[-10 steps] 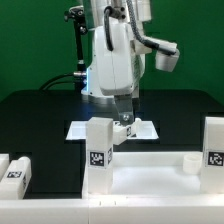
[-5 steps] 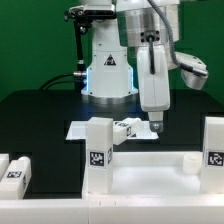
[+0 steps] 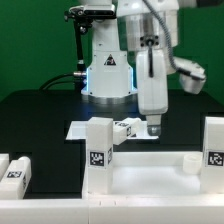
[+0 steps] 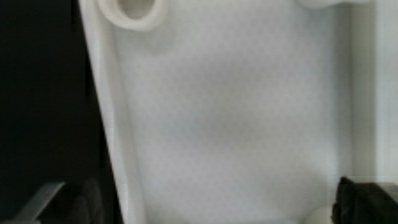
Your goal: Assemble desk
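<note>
The desk's white rimmed tabletop point(image 3: 150, 170) lies in the foreground of the exterior view. Two white tagged legs point(image 3: 97, 155) point(image 3: 213, 145) stand upright at its corners. Another tagged leg point(image 3: 125, 127) lies just behind the far rim. My gripper point(image 3: 153, 127) hangs beside that leg, over the far rim, open and holding nothing. In the wrist view the tabletop point(image 4: 231, 110) fills the picture, with a round socket point(image 4: 134, 10) at one edge. My gripper point(image 4: 210, 205) straddles the white surface, with a dark fingertip point(image 4: 54, 200) at either side.
The marker board point(image 3: 78, 130) lies flat on the black table behind the tabletop. Loose white tagged legs point(image 3: 15, 168) lie at the exterior view's left edge. The robot's base point(image 3: 108, 75) stands at the back centre.
Over the last second the arm has swung towards the exterior view's right, carrying the gripper from above the lying leg to a spot beside it. The jaws stayed open.
</note>
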Available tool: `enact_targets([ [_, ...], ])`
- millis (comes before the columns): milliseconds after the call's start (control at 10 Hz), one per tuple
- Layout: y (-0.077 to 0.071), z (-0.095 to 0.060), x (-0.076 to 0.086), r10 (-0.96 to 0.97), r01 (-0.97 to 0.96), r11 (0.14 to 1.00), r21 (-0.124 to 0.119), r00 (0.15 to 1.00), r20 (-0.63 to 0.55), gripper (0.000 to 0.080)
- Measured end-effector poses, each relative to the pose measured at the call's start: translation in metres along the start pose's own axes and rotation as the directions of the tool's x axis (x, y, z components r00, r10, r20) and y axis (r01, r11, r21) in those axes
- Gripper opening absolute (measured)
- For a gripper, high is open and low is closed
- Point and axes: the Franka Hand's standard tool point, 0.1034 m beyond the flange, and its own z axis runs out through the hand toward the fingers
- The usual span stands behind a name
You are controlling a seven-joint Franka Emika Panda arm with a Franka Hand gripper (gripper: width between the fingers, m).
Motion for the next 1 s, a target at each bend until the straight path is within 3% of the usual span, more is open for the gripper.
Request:
enact_targets([
  [100,0.023,0.016,0.007,0.006,-0.006,1.000,0.000,1.000,-0.026,0.0649],
  [300,0.039,0.042,0.015,-0.010,0.009,1.000,-0.014,0.998,-0.070,0.0649],
  [600,0.049,0.070,0.011,-0.019,0.015,0.999,-0.040,0.995,-0.102,0.0649],
  [900,0.049,0.078,-0.006,-0.018,0.011,0.997,-0.071,0.995,-0.100,0.0649],
  [1000,0.049,0.078,-0.004,-0.024,0.017,0.997,-0.071,0.995,-0.101,0.0537],
])
